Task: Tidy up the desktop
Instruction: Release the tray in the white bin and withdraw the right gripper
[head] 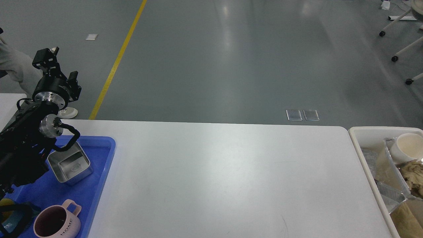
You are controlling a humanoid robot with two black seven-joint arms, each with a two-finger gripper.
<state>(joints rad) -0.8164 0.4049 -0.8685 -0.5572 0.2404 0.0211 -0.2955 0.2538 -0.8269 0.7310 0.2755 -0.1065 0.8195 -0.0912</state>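
Note:
The white desktop (224, 172) fills the middle of the head view, and its surface is bare. My left gripper (59, 67) is raised above the desktop's far left corner, open, with nothing between its fingers. My right gripper is out of view. In the beige bin (363, 132) off the right edge lies a foil tray (388, 162), tilted, with a white paper cup (408, 147) and crumpled brown paper (413, 172) in it.
A blue tray (104, 165) at the desktop's left end holds a square steel container (69, 163) and a pink mug (57, 223). My left arm lies over part of that tray. Another foil tray (391, 196) lies lower in the bin.

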